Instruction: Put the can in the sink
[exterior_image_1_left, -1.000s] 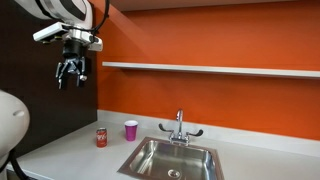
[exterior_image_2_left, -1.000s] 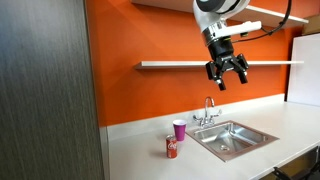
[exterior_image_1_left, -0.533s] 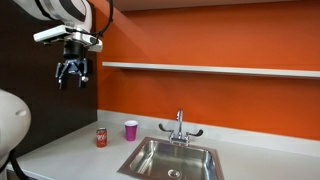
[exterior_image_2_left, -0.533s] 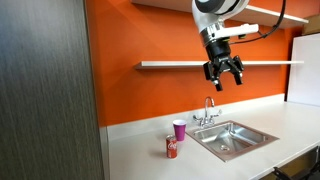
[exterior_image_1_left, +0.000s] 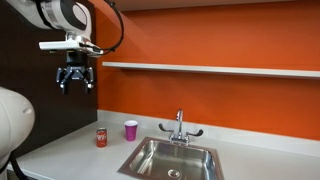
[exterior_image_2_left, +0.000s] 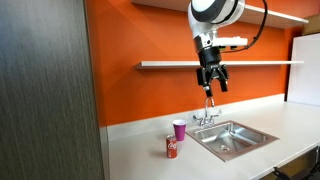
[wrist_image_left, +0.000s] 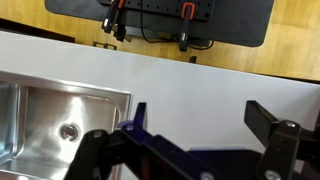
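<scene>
The small red can (exterior_image_1_left: 101, 138) stands upright on the white counter, next to a pink cup (exterior_image_1_left: 130, 129), left of the sink; it also shows in an exterior view (exterior_image_2_left: 172, 149). The steel sink (exterior_image_1_left: 170, 159) with its chrome faucet (exterior_image_1_left: 180, 126) shows in both exterior views (exterior_image_2_left: 236, 137) and at the left of the wrist view (wrist_image_left: 55, 118). My gripper (exterior_image_1_left: 73, 84) hangs high in the air, far above the counter, open and empty; it also shows in an exterior view (exterior_image_2_left: 212, 88). In the wrist view its fingers (wrist_image_left: 196, 112) are spread over bare counter. The can is out of the wrist view.
A long white shelf (exterior_image_1_left: 210, 69) runs along the orange wall above the sink. A dark wood panel (exterior_image_2_left: 45, 90) stands at the counter's end. The pink cup also shows in an exterior view (exterior_image_2_left: 179, 129). The white counter (wrist_image_left: 200, 85) stretches beside the sink.
The wrist has turned and the gripper has shifted slightly lower and sideways in the air. The can, cup and sink have not moved.
</scene>
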